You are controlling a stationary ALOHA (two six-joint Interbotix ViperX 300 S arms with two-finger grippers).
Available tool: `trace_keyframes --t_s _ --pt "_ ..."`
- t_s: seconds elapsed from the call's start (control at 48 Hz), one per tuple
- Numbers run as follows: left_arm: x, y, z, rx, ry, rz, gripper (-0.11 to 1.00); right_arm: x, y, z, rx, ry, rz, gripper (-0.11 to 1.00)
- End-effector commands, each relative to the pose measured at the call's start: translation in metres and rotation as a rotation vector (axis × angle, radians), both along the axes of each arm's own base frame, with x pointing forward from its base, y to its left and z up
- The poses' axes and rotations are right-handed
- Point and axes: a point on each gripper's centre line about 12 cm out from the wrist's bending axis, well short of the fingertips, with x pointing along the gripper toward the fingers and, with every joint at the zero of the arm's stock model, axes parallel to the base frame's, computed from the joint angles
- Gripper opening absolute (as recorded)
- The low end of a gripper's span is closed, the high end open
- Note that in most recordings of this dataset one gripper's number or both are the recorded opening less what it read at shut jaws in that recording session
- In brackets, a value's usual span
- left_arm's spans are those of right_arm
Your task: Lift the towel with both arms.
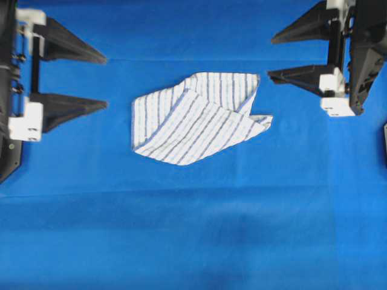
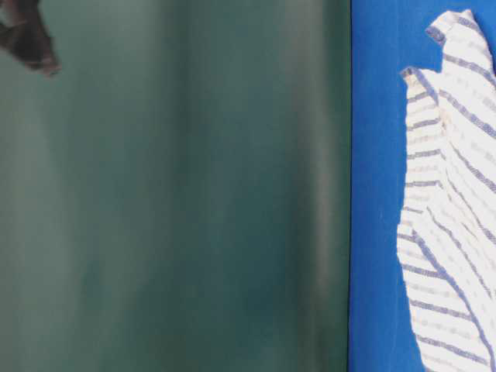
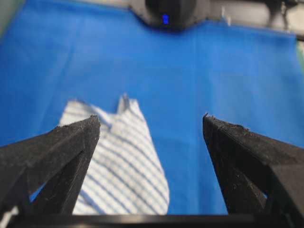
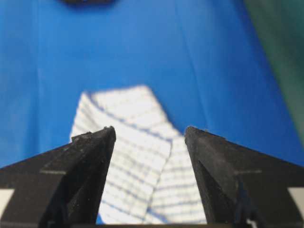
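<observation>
Towel [image 1: 196, 118] lies crumpled mid-desk on the blue desk [image 1: 193, 229] cover, white with thin dark stripes, one flap folded back over itself (but corners still lie exposed at the left, right and upper right). It sits between the two arms, presumably so each can take one side. Left gripper [image 1: 104, 81] stands well clear of the cloth's left edge, jaws spread wide, holding nothing. Right gripper [image 1: 270, 57] is still high above the table, well clear of the cloth, likewise wide open and empty. Lift not yet begun.
</observation>
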Motion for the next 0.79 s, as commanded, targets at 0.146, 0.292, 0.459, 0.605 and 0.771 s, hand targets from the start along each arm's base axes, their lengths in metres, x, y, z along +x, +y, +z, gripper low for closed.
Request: trace_keyframes --t_s 0.146,0.292,0.459,0.605,0.771 --pt "0.02 -0.001 -0.06 -0.009 0.126 -0.005 0.91 0.006 -0.001 -0.054 0.049 0.056 -0.012 0.64" --pt "0.028 0.0 -0.1 -0.009 0.215 -0.005 0.91 0.008 0.0 -0.095 0.091 0.116 -0.031 0.64" --pt "0.03 0.0 -0.147 -0.013 0.31 -0.004 0.91 0.006 0.001 -0.139 0.125 0.2 -0.044 0.64" --pt "0.028 0.0 -0.182 -0.019 0.348 -0.003 0.91 0.002 0.005 -0.176 0.155 0.269 -0.05 0.64" --pt "0.031 -0.003 -0.208 -0.018 0.374 -0.012 0.91 0.002 0.007 -0.202 0.165 0.307 -0.047 0.64"
